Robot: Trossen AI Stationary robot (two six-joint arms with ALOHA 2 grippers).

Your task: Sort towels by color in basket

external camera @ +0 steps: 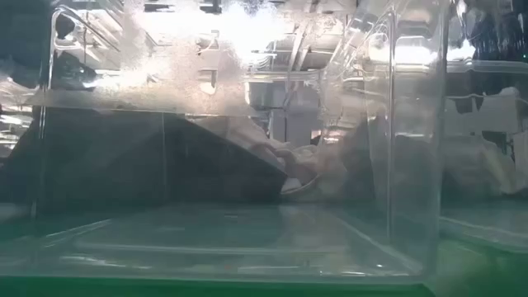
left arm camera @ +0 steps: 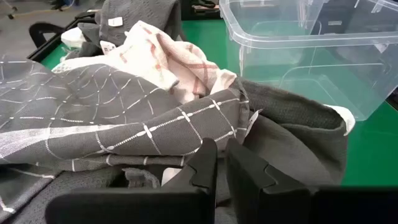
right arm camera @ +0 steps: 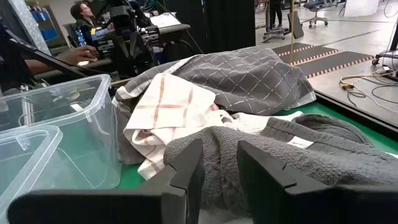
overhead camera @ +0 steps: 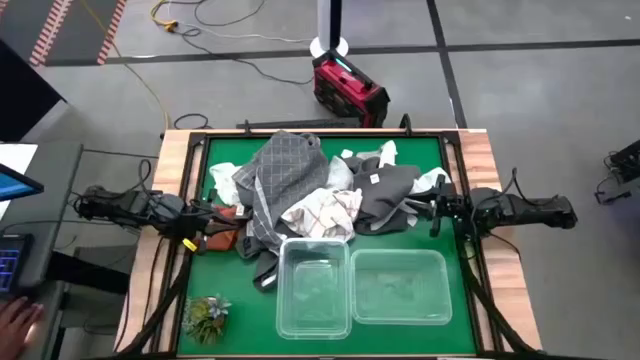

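The towels (overhead camera: 300, 190) are lying in one tangled heap across the far half of the green table (overhead camera: 460, 335), spilling against the far walls of the two clear bins (overhead camera: 314, 285) that are standing empty at the near edge. The big dark grey checked towel (overhead camera: 285, 170) is draping over the pile, with a cream, red-striped towel (overhead camera: 322, 212) bunching below it and a dark grey ribbed towel (overhead camera: 385, 195) spreading to the right. They look soft, light and floppy, so pinching a raised fold at the top should lift one free, though neighbours may be dragging along. The left gripper (left arm camera: 221, 163) is sitting clenched and empty at the pile's left edge; the right gripper (right arm camera: 219, 163) is hovering partly parted, grasping nothing, by the ribbed towel. A small green plant tuft (overhead camera: 206, 317) is resting near the front left corner
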